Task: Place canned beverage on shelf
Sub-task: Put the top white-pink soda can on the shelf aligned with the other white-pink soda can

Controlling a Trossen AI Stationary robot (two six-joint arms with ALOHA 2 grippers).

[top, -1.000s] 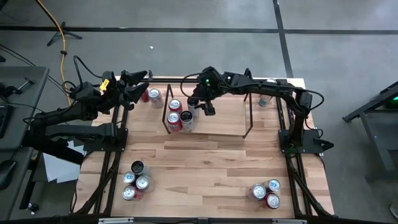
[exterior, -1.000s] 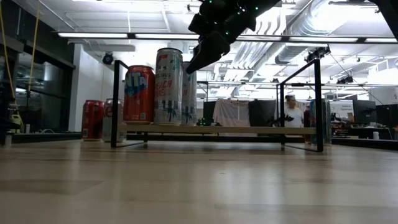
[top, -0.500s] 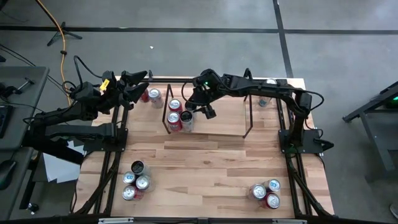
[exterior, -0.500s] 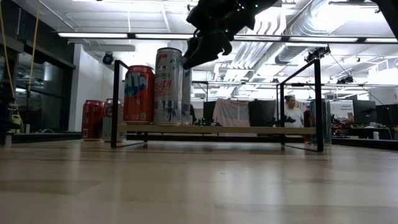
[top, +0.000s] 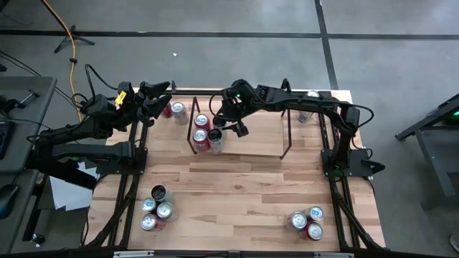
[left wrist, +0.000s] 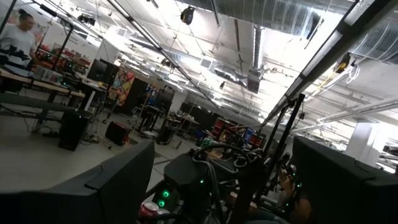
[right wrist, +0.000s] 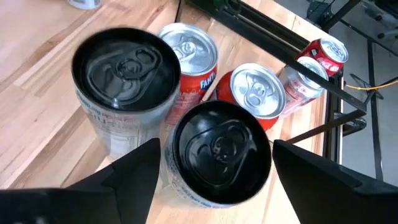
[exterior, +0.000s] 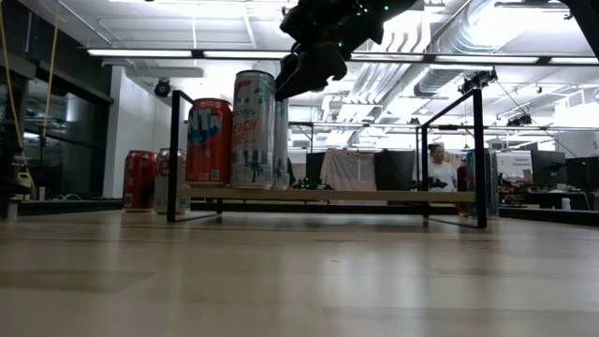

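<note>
The shelf [top: 251,143], a low black rod rack with a flat top [exterior: 328,196], stands at the far middle of the table. Several cans stand upright on its left end: two red ones [right wrist: 189,46] [right wrist: 258,93] and two tall black-topped ones [right wrist: 124,74] [right wrist: 217,149]. My right gripper [top: 228,126] hovers open just above the farther black-topped can. One finger [right wrist: 134,180] stands on each side of its top, and no touch shows. My left gripper [top: 154,97] waits open, raised at the table's far left corner.
Two cans [top: 173,110] stand on the table left of the shelf, and one [top: 305,115] at the far right. Clusters of cans sit at the near left [top: 154,208] and near right [top: 307,222]. Bare wood lies between the clusters and in front of the shelf.
My right gripper has rolled a little about its wrist. Its fingers still stand over the cans on the shelf. The farther black-topped can has shifted slightly left; the other cans stand where they were.
</note>
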